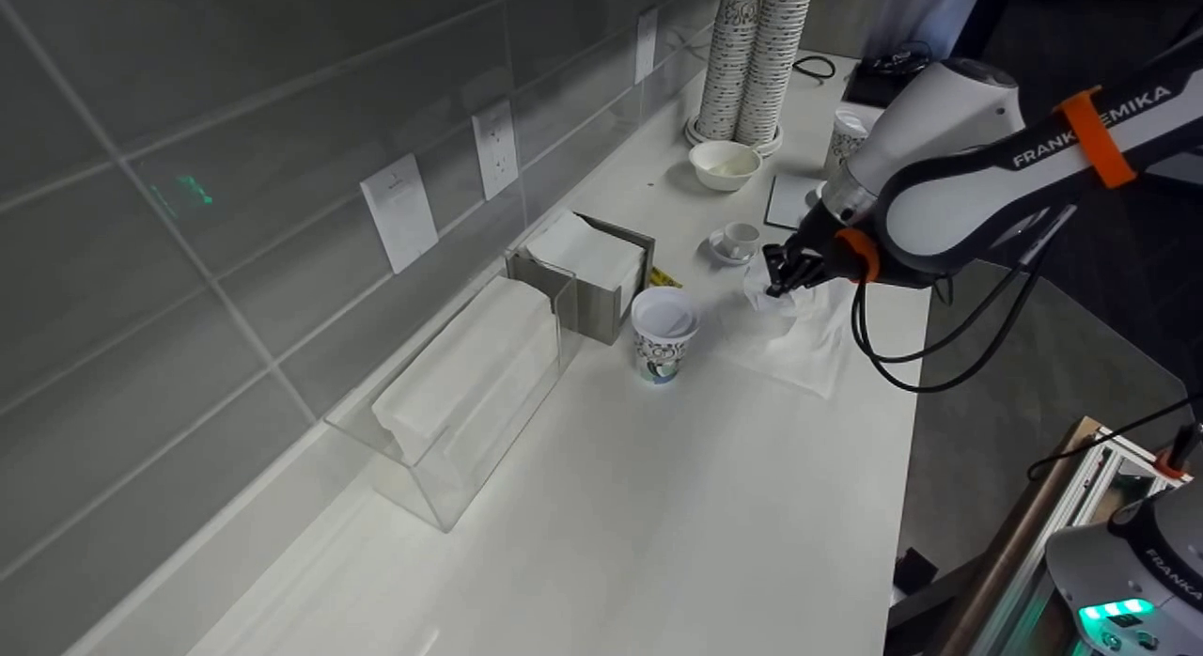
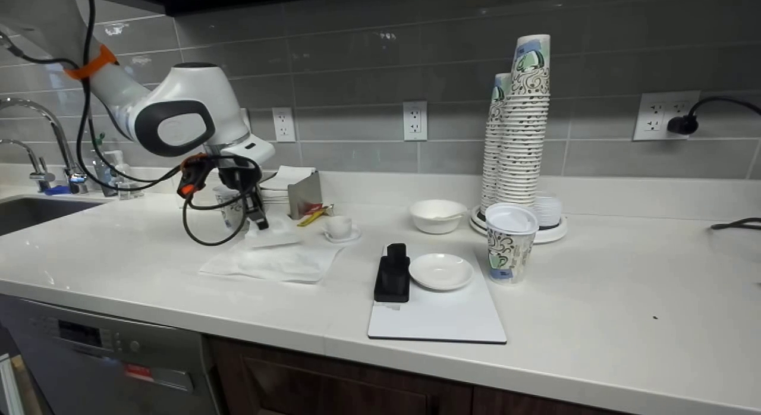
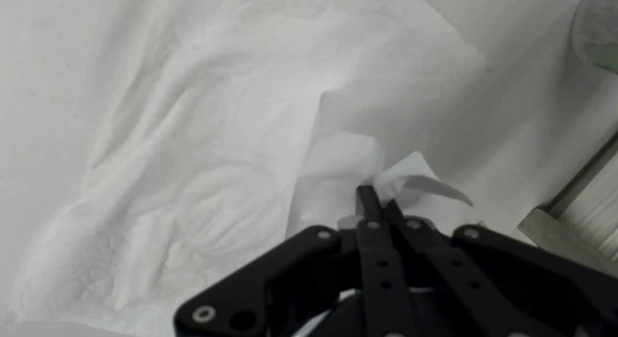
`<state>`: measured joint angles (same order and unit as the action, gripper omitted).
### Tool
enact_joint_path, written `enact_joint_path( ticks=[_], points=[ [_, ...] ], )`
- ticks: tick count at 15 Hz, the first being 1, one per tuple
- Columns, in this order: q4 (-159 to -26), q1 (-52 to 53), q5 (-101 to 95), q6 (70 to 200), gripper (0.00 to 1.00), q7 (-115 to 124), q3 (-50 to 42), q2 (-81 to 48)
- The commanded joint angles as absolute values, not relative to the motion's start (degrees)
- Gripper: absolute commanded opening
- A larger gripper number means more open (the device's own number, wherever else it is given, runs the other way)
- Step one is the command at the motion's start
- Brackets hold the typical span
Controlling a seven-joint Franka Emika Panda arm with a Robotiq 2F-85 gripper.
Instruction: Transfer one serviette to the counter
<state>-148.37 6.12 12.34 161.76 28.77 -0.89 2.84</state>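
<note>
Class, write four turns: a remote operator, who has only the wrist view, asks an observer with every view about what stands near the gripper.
Operator: In my wrist view the gripper holds the serviette by a curled edge. At the upper right I get just the base of a paper cup. What is on top of it?

Observer: In an exterior view it carries what looks like a white lid.

Operator: Does anything else stand close to the gripper that I might not make out?

Observer: Yes. In both exterior views a small white teacup stands on a saucer nearby.
</note>
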Motion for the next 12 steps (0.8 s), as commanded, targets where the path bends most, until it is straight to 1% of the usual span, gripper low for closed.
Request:
enact_joint_path(
  ticks=[1,2,4,5,9,12],
  points=[
    [-147.85,3.7,12.12,160.94,0.26,26.9,0.08,0.86],
    [-147.73,3.58,12.31,160.72,0.28,26.31,0.11,0.63],
    [-147.7,3.18,9.57,160.36,0.4,27.36,0.09,0.69],
    [-147.72,3.09,6.95,160.32,0.47,28.55,0.1,1.1],
    [-146.63,3.66,0.93,158.63,0.74,27.81,1.42,3.39],
    [-145.56,3.87,0.7,156.5,0.96,24.36,2.62,4.93]
  ],
)
